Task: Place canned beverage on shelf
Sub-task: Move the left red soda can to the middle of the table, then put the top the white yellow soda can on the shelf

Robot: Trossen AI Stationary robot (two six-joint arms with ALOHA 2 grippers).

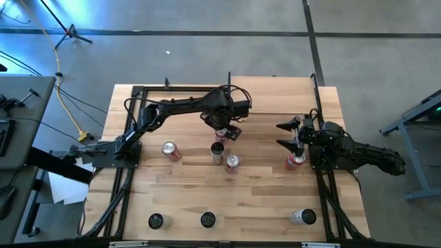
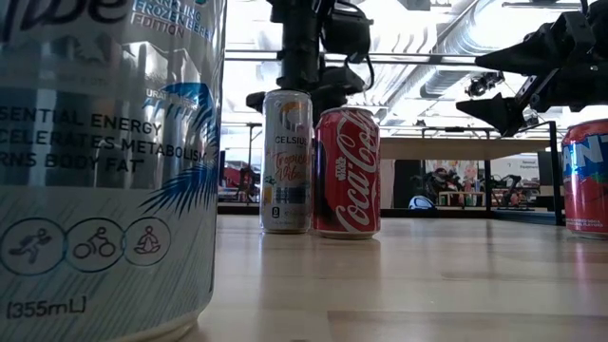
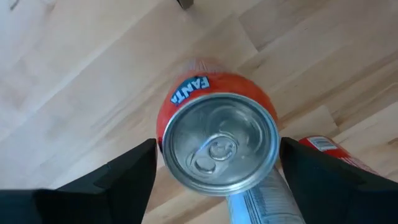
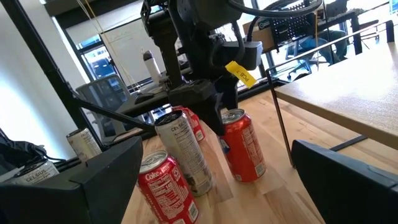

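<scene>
Big silver can point(image 2: 104, 161) up front is showing "EDITION", "ESSENTIAL ENERGY", "ACCELERATES METABOLISM", "BURNS BODY FAT", partly cut off, and "(355mL)". Slim can point(image 2: 287, 161) is reading "CELSIUS". Red can point(image 2: 347, 173) beside it is carrying Coca-Cola script. Orange can point(image 3: 214, 134) under the left wrist cam is showing "FANTA".

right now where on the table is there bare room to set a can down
The pale plank tabletop is bare between the middle cans and the front-edge cans, and along its back left. Crowded: the centre, where the tall slim can and red cola can stand under the left gripper.
</scene>
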